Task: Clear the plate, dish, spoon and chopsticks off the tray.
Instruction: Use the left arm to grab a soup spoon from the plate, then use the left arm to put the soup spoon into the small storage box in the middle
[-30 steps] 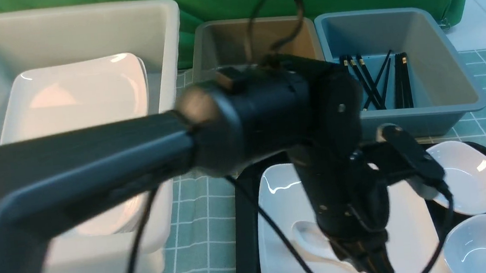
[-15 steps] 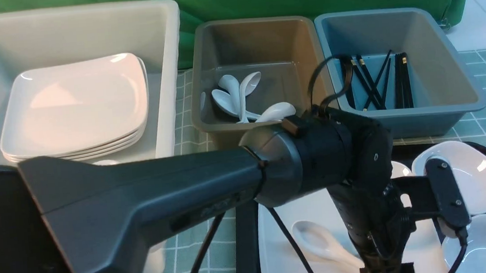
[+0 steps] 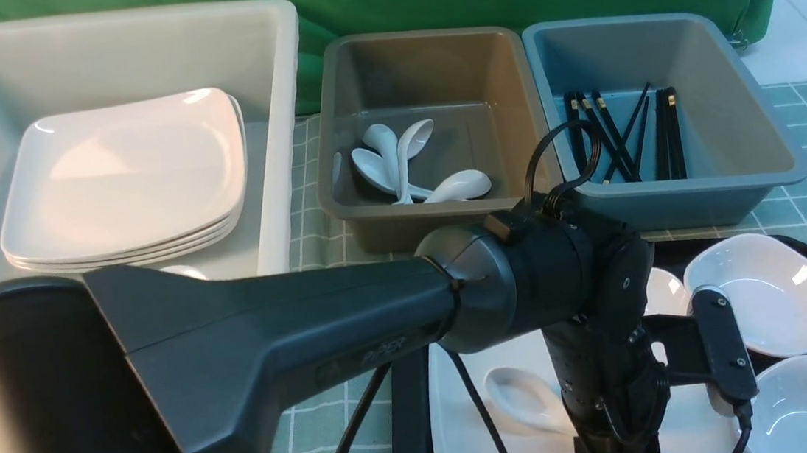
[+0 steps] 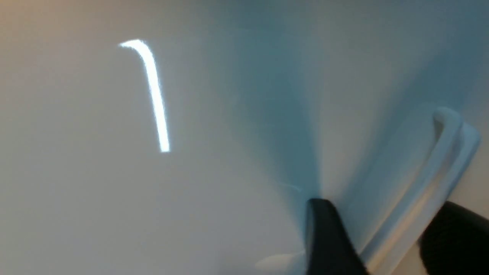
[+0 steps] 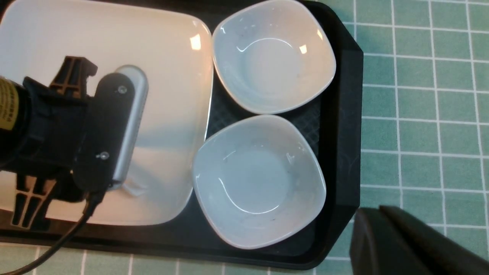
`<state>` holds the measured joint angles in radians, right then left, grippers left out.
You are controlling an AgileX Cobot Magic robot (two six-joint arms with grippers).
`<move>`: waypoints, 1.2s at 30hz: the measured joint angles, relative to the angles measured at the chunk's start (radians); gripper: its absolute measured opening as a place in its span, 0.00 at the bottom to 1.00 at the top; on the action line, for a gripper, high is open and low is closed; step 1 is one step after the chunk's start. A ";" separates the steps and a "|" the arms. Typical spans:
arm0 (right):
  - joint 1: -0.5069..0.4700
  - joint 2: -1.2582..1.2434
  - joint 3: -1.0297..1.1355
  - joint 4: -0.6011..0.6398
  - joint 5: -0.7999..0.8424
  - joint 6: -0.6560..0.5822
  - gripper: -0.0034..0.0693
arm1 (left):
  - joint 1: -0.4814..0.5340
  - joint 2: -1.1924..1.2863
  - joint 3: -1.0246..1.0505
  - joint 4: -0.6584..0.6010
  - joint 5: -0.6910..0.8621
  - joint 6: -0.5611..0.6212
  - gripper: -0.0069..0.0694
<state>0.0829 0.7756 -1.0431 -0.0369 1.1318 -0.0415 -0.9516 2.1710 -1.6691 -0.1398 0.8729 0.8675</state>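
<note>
White spoon (image 3: 527, 399) now lies between the lowered left end effector's (image 4: 382, 217) fingers, grip unclear; right end effector (image 5: 368, 229) together. Two dishes (image 5: 273, 57), one plate (image 5: 172, 76).

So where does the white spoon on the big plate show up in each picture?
Front view: spoon low in the middle, partly behind the left arm.
Left wrist view: its handle, straddled by the left gripper.
Right wrist view: not clearly seen; the left arm covers that spot.
Shared landmark: the big white plate.
</note>
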 joint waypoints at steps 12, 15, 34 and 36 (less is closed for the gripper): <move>0.000 0.000 0.000 0.000 -0.001 -0.004 0.08 | 0.009 -0.133 -0.099 0.123 0.062 -0.233 0.13; 0.000 0.000 0.000 0.004 -0.001 -0.005 0.08 | 0.041 -0.149 -0.186 0.140 0.066 -0.290 0.13; 0.000 0.000 0.000 0.103 -0.027 -0.007 0.08 | 0.465 -0.054 -0.340 -0.075 -0.554 -0.359 0.16; 0.000 0.000 0.000 0.103 -0.045 -0.007 0.08 | 0.478 -0.033 -0.340 -0.086 -0.553 -0.372 0.25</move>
<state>0.0829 0.7756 -1.0431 0.0660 1.0873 -0.0489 -0.4735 2.1377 -2.0088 -0.2260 0.3194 0.4954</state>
